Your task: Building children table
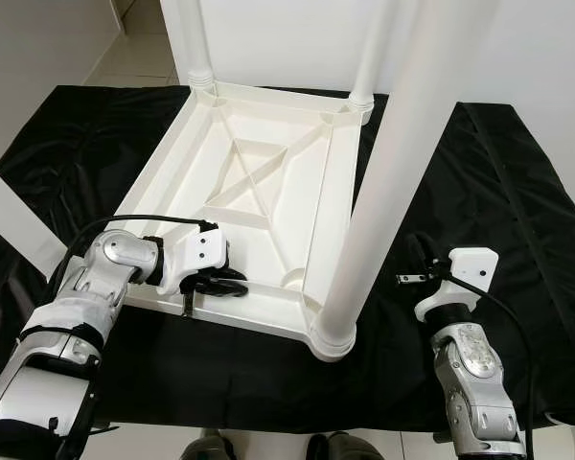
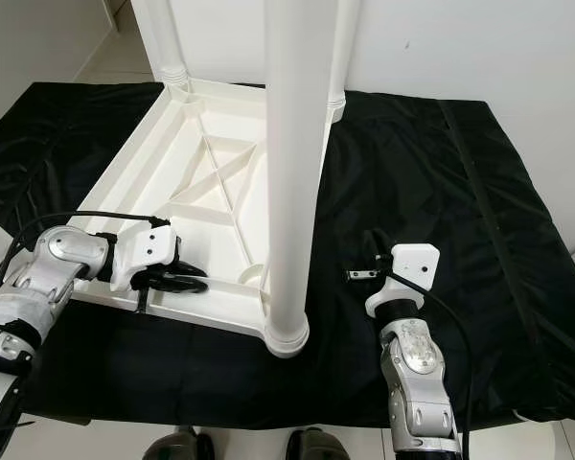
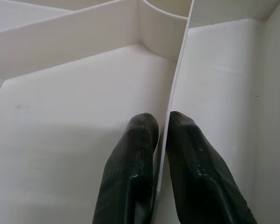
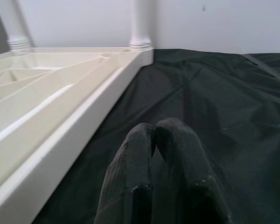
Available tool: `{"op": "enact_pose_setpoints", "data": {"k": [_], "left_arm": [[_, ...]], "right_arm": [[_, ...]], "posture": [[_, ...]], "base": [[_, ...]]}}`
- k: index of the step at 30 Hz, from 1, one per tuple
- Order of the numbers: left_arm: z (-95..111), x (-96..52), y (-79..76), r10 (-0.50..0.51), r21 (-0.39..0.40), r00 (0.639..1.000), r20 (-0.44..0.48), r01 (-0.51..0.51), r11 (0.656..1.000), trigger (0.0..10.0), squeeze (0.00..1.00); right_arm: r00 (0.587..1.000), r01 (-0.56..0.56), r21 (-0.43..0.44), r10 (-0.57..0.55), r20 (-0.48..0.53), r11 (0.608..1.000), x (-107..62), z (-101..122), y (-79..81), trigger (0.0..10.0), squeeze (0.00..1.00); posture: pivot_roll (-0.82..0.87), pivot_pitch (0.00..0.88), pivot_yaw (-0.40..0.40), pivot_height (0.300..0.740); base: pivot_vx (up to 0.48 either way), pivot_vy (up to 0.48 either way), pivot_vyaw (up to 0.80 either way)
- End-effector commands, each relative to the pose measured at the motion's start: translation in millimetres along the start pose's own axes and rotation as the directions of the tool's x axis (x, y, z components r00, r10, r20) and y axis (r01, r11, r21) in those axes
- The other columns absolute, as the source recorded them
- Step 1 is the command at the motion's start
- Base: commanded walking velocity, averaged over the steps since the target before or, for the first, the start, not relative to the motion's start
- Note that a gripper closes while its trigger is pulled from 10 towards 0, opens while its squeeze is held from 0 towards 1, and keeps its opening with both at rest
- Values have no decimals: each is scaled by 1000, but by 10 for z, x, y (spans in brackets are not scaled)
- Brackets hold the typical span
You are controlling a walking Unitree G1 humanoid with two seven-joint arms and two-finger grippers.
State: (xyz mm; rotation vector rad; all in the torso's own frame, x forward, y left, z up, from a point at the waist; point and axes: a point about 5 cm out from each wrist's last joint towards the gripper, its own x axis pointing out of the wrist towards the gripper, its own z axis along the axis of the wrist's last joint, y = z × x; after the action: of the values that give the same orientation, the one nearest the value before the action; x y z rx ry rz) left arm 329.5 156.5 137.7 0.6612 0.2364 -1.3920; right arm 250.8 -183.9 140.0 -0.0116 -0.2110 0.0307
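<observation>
White plastic children's table [image 1: 259,182] lies upside down on a black cloth [image 1: 479,192], with four legs fitted: two at the far corners, two at the near corners. Left claw [image 1: 216,283] sits at the near rim, its fingers [image 3: 130,172] clamped on a thin wall of the underside. Right claw [image 2: 369,259] rests over the cloth, right of the table, fingers pressed together, holding nothing.
</observation>
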Motion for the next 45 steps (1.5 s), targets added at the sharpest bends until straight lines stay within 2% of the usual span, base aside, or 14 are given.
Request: {"op": "enact_pose_setpoints", "data": {"k": [1,4,5,6,8,17,18,19,20,25,28,34,38,45], "left_arm": [[2,-14,99,196,-23,980,21,-196,980,0,0],[19,8,92,199,-15,980,28,-199,980,0,0],[67,72,76,190,-32,979,66,-189,982,10000,0],[67,72,76,190,-32,979,66,-189,982,10000,0],[106,114,58,160,-78,981,110,-152,985,10000,1000],[225,104,67,132,-99,970,206,-113,989,10000,1000],[229,108,80,134,-116,968,213,-111,987,10000,898],[229,108,80,134,-116,968,213,-111,987,10000,898],[269,104,122,164,-151,953,254,-128,980,10000,0],[442,34,283,262,-273,883,390,-161,949,10000,0],[482,15,311,271,-299,868,416,-151,942,10000,0],[492,23,441,360,-395,857,370,-206,895,10000,0],[493,128,530,500,-463,810,307,-332,822,10000,0],[485,255,464,498,-453,826,264,-350,820,10000,0]], "right_arm": [[997,73,-4,-73,1,997,-4,-18,-90,10000,0],[995,102,-6,-102,4,995,-7,-15,-130,10000,0],[990,139,15,-139,7,990,-29,-5,-199,10000,0],[990,139,15,-139,7,990,-29,-5,-199,10000,0],[989,147,13,-148,7,989,-58,5,-232,10000,0],[988,157,-23,-157,8,987,-125,16,-314,10000,0],[987,158,-30,-158,12,987,-126,24,-330,10000,0],[987,158,-30,-158,12,987,-126,24,-330,10000,0],[987,158,-42,-157,23,987,-115,49,-355,10000,0],[987,155,-64,-153,45,986,-70,103,-414,10000,0],[988,152,-71,-149,47,986,-59,108,-422,10000,0],[990,139,-97,-138,18,985,-29,84,-450,10000,0],[994,101,-142,-106,-27,985,-17,35,-439,10000,0],[999,-21,-124,17,-38,992,-88,32,-359,10000,0]], "posture": [[31,98,21,740],[31,98,21,740],[22,97,26,740],[22,97,26,740],[14,94,29,740],[-13,72,37,740],[-27,59,43,740],[-27,59,43,740],[-35,46,49,740],[-43,18,66,740],[-44,15,69,740],[-50,0,85,740],[-51,0,92,740],[-45,0,76,740]], "base": [[0,0,0],[0,0,0],[0,0,0],[0,0,0],[0,0,0],[0,0,0],[0,0,0],[0,0,0],[0,0,0],[0,0,0],[0,0,0],[0,0,0],[0,0,0],[0,0,0]]}}
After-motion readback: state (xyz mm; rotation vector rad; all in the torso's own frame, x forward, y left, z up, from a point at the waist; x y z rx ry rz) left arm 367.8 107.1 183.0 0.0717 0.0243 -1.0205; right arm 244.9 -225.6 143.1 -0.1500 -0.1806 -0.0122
